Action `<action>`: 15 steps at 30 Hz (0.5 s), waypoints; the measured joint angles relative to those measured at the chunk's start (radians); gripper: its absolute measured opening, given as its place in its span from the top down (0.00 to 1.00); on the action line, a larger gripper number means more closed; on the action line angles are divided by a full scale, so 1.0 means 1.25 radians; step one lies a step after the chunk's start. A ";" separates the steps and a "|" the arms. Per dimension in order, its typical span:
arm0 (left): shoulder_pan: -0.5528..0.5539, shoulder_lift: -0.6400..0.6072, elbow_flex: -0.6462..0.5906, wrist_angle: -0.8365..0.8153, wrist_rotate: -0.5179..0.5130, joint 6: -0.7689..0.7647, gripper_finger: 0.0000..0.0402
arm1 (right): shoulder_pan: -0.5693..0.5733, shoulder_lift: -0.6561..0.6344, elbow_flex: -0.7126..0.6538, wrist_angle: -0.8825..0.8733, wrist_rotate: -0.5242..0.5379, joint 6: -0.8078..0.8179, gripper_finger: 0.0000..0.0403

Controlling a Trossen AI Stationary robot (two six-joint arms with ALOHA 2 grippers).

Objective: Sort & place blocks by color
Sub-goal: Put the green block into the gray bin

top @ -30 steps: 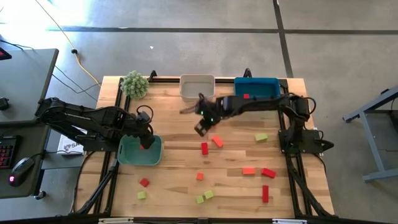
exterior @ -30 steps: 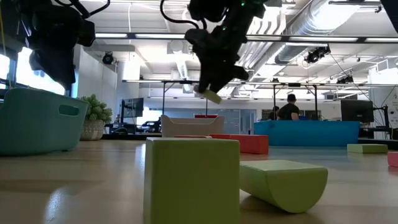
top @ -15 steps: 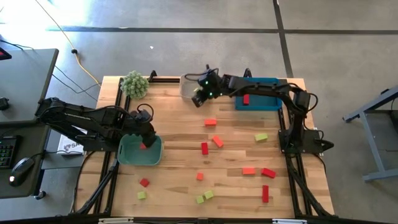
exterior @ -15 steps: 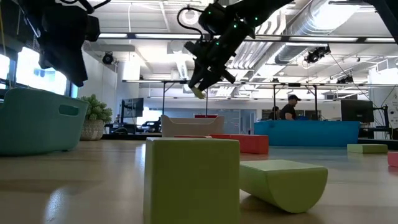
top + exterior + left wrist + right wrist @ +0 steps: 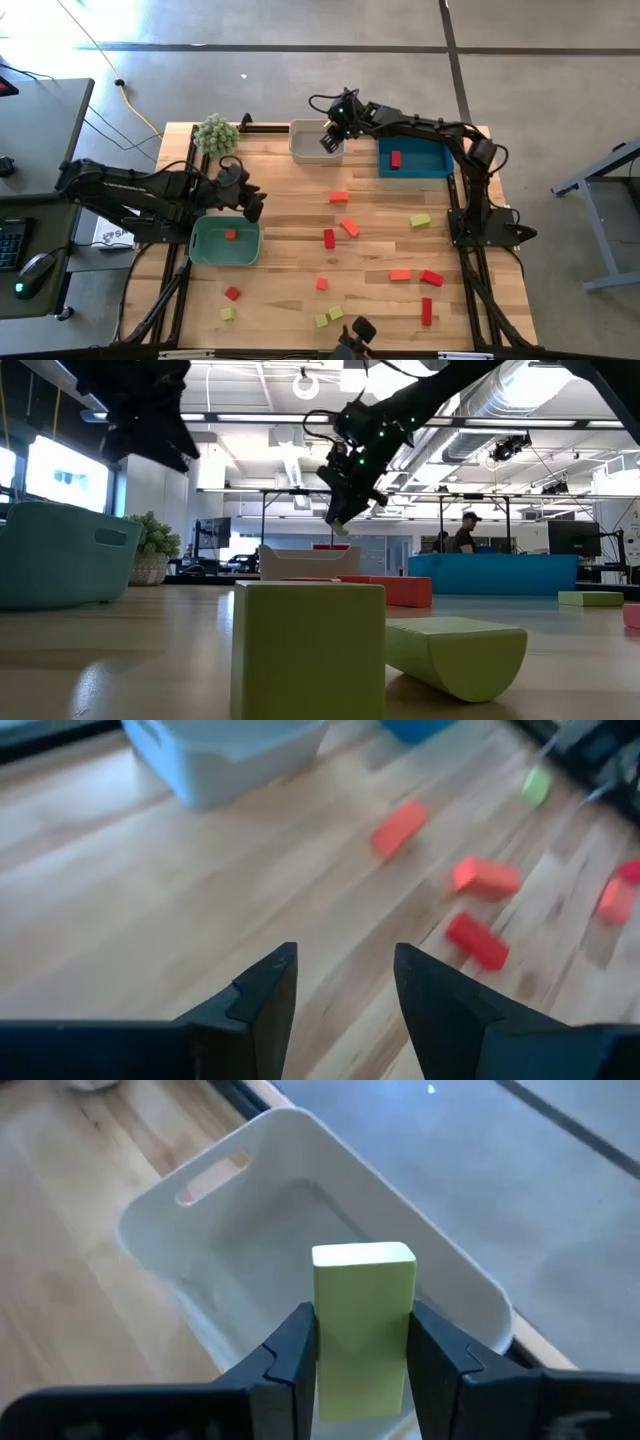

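Off-task clutter I can see around the wooden surface (image 5: 290, 190)

A fuzzy green plant (image 5: 216, 134) sits at the far left corner — in the low view a person (image 5: 463, 532) stands in the room behind; a yellow cable (image 5: 120, 90) trails over the floor — a mouse (image 5: 33, 266) sits at left.

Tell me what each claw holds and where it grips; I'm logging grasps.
Right claw pinches a yellow-green block by its two long sides, above the white bin. Left claw is open, holding nothing.

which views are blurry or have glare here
Left wrist view: the red and orange blocks are smeared soft. Right wrist view: the yellow-green block is crisp. Low view: bright windows and ceiling lights leave the arms as silhouettes.
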 joint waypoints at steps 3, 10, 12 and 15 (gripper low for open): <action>0.027 0.000 0.000 0.039 0.003 0.022 0.61 | -0.007 0.009 0.000 0.004 -0.009 -0.001 0.75; 0.088 0.000 0.000 0.064 0.031 0.045 0.61 | -0.018 0.015 0.000 -0.013 -0.028 -0.007 0.72; 0.102 0.000 0.000 0.064 0.046 0.047 0.61 | -0.018 0.015 0.000 -0.015 -0.028 -0.007 0.71; 0.117 0.000 0.000 0.063 0.070 0.061 0.61 | -0.018 0.015 0.000 -0.020 -0.031 -0.007 0.69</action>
